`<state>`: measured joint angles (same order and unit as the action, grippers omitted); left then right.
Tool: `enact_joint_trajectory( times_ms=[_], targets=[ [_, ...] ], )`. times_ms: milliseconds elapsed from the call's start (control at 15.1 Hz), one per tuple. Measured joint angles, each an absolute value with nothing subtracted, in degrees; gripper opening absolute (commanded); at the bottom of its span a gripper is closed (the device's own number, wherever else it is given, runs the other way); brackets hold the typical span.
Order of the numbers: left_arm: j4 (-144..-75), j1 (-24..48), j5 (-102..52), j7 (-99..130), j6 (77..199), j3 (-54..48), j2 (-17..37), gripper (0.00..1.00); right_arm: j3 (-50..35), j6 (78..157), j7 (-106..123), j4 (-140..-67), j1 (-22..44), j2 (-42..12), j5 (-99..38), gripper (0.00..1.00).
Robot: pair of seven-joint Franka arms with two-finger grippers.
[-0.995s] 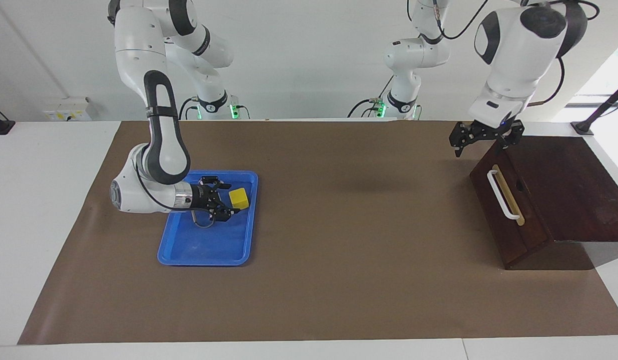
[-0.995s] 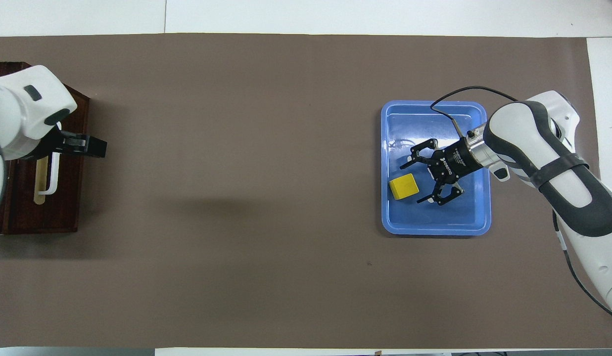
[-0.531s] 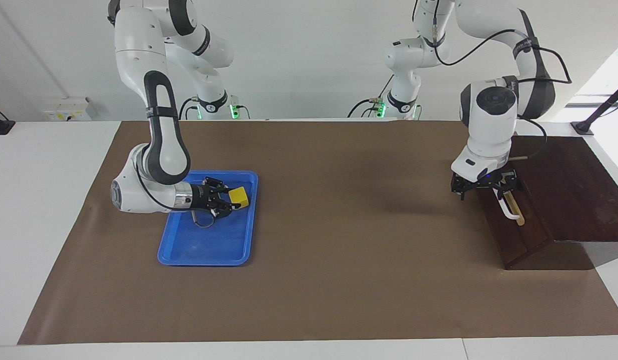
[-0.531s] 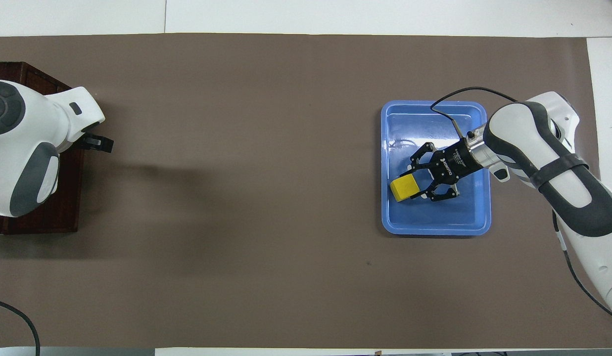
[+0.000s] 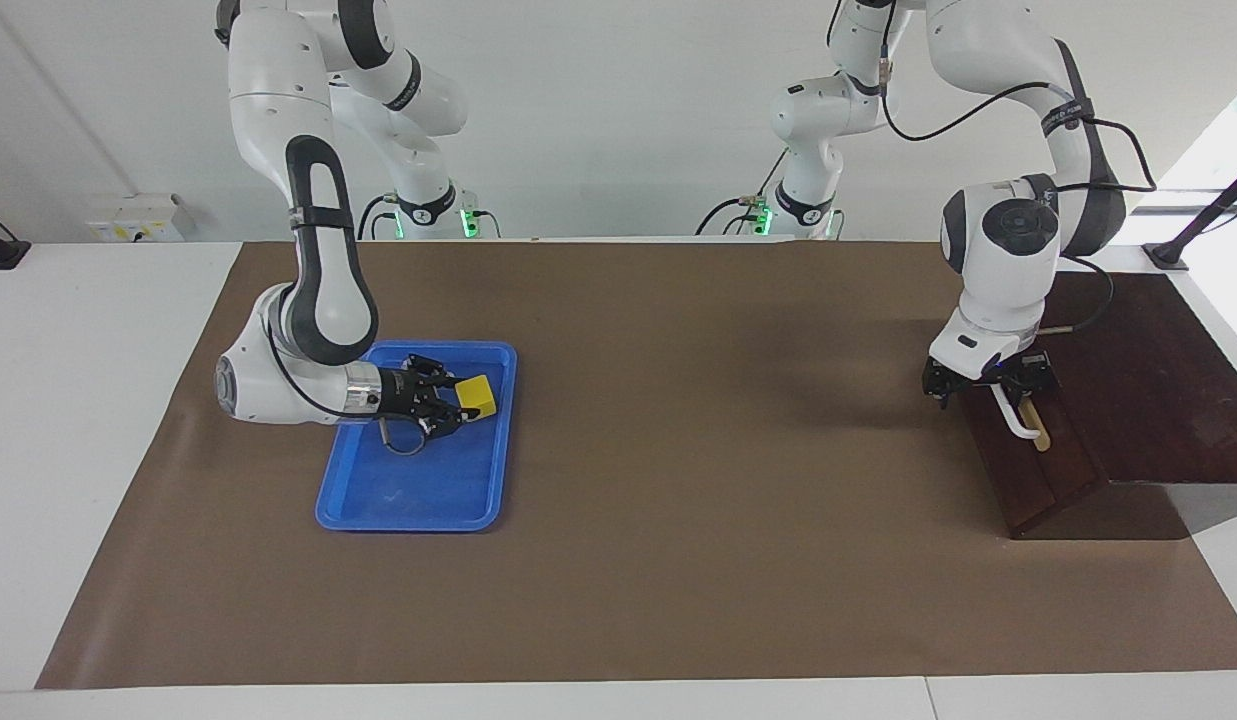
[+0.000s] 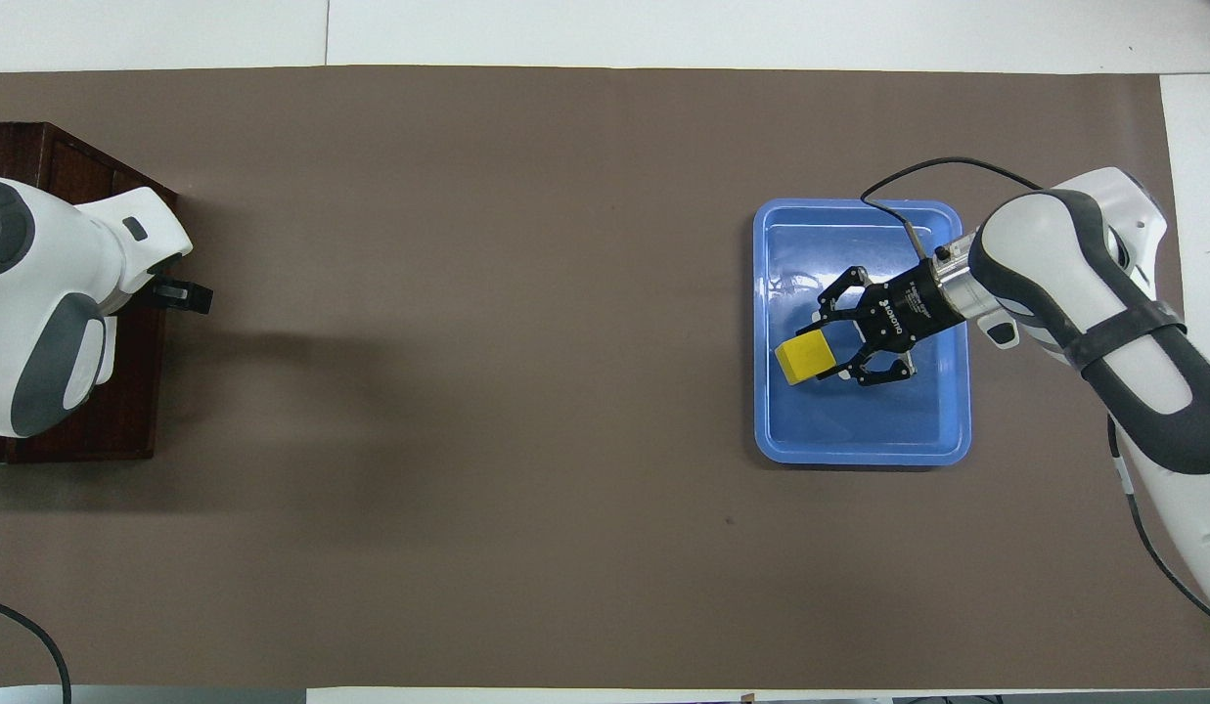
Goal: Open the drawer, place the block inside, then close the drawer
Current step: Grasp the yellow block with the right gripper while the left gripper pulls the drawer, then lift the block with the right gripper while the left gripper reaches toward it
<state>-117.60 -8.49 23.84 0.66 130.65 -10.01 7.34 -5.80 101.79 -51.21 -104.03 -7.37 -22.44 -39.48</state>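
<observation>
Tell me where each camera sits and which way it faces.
Facing view: high across the table, looking at both arms from base to tool.
Overhead view: above the robots' end, looking steeply down; only forearms and tools show.
Both show the right tool gripping the yellow block over the blue tray, the left tool at the drawer.

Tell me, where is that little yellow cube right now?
The yellow cube sits inside the blue tray toward the right arm's end of the table, clamped by the right end effector.

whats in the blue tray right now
A yellow block, gripped by the right pincer, over the tray; nothing else shows on the bare floor, though the pincer covers part of it.
</observation>
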Motion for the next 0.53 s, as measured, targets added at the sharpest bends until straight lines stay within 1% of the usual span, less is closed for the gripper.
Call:
enact_joint_trajectory(
  times_ms=[133, 199, 332, 531],
  targets=[
    [-120.05, -8.43, 24.00, 2.70, 134.30, -10.15, 6.89, 1.00, -5.78, 101.79, -53.10, -102.99, -7.41, -19.16, -39.49, 0.00],
    [-120.27, -7.26, 24.04, 4.96, 134.69, -10.52, 6.66, 1.00, -5.78, 101.76, -54.88, -102.37, -7.42, -17.54, -39.49, 0.00],
    [-120.05, -1.62, 24.04, 11.40, 133.80, -11.12, 6.49, 1.00, -5.84, 101.25, -58.65, -101.01, -7.41, -15.12, -39.50, 0.00],
    [-119.57, 7.00, 24.04, 18.81, 131.21, -12.00, 6.18, 1.00, -6.10, 99.39, -63.85, -98.27, -7.34, -13.35, -41.15, 0.00]
  ],
)
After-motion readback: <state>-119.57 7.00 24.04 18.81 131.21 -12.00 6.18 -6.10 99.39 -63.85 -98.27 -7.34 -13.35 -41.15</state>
